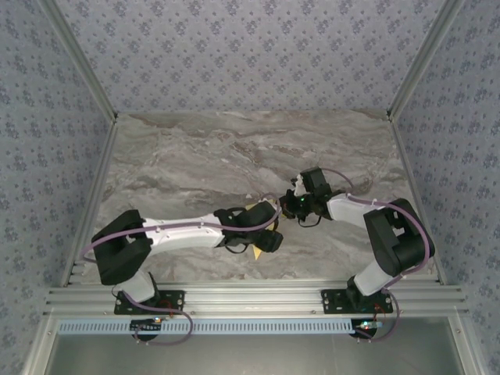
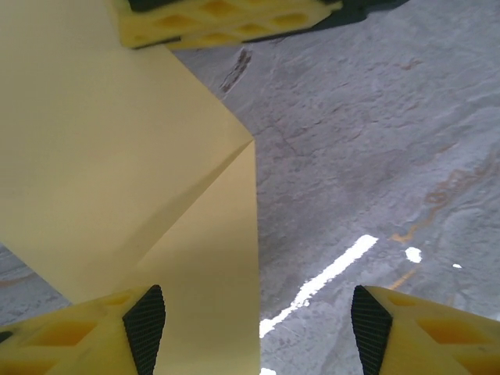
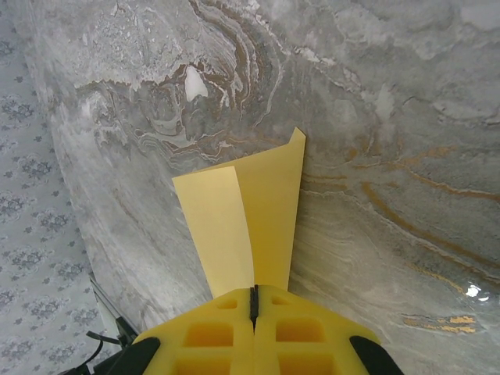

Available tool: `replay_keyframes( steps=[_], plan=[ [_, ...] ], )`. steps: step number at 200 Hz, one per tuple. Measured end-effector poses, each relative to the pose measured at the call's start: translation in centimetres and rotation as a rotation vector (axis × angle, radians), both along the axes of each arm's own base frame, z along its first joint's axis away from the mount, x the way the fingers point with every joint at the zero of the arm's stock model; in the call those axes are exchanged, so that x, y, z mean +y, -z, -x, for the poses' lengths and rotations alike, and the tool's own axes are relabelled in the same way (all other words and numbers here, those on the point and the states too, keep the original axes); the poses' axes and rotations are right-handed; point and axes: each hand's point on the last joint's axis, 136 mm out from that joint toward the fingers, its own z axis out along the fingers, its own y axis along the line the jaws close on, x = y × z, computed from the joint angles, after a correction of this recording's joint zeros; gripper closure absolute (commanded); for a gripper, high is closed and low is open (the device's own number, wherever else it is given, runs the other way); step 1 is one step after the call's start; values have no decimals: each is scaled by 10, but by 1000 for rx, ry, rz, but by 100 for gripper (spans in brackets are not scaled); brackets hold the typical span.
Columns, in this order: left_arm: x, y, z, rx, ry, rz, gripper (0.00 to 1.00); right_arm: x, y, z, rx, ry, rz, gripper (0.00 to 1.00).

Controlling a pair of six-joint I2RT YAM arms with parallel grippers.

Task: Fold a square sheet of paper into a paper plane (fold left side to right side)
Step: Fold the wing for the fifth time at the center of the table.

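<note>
Both arms reach inward, wrists nearly meeting.
Left gripper (image 2: 258, 320) jaws apart; right gripper (image 3: 253, 301) pinched closed on yellow paper (image 3: 269, 211).

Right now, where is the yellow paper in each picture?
Top external: the square sheet of paper peeks out mid-table, mostly hidden under the left arm.
Left wrist: it fills the left half, with a fold showing.
Right wrist: centre, stretching away from the camera.
Shared landmark: the right gripper, shut on the paper's edge; it sits at the top of the left wrist view.
</note>
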Motion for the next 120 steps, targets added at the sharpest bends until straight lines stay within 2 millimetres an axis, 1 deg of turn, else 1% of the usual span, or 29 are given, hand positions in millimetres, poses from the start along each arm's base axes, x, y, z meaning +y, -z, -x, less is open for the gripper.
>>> replay_keyframes(
  steps=[29, 62, 97, 120],
  plan=[
    [2, 11, -2, -24, -10, -73, 33, 0, -1, 0, -2, -1, 0, 100],
    [8, 16, -7, -56, -35, -125, 34, 0, -1, -1, -5, 3, 5, 100],
    [13, 24, -9, -73, -44, -181, 37, 0, -1, -1, -3, 6, 6, 100],
    [10, 26, -7, -85, -36, -204, 40, 0, -1, -1, -4, 7, 7, 100]
  ],
)
